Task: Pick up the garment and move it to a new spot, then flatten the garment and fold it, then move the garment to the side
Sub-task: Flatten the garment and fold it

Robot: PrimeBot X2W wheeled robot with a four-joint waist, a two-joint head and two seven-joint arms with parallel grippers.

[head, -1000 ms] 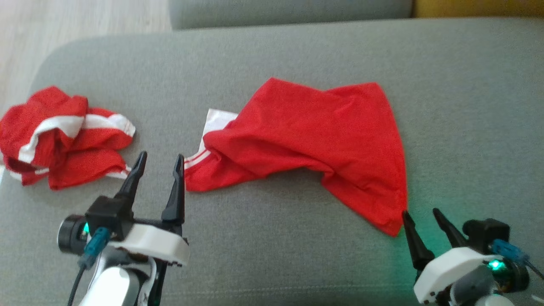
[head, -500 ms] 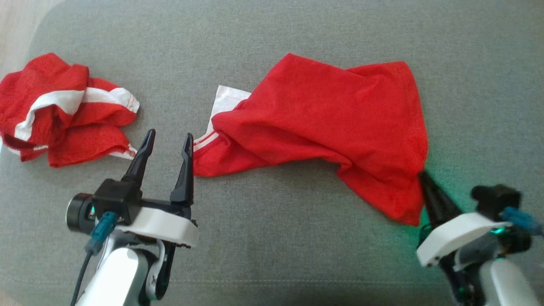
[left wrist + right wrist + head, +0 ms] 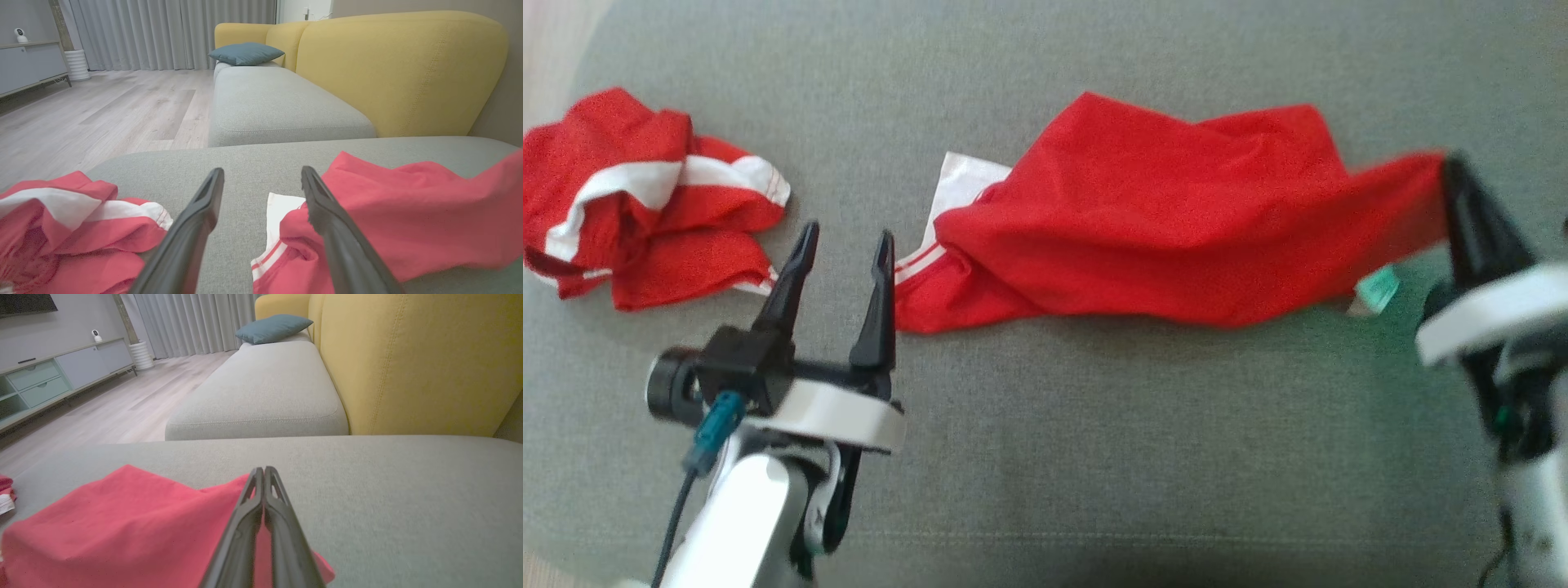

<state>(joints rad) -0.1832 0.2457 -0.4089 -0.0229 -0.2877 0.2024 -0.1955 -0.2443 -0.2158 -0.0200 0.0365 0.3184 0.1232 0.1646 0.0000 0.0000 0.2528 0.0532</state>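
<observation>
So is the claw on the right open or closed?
Closed. The right gripper has its two fingers pressed together with no gap, pinching a corner of the red garment on the grey cushion.

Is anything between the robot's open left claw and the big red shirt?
Nothing visible. The open left gripper is right beside the striped edge of the spread red fabric garment on the grey cushion; the crumpled red-and-white garment lies on its other side.

The garment (image 3: 1160, 237) is matt red cloth; the cushion (image 3: 1094, 457), coarse-woven grey fabric.
</observation>
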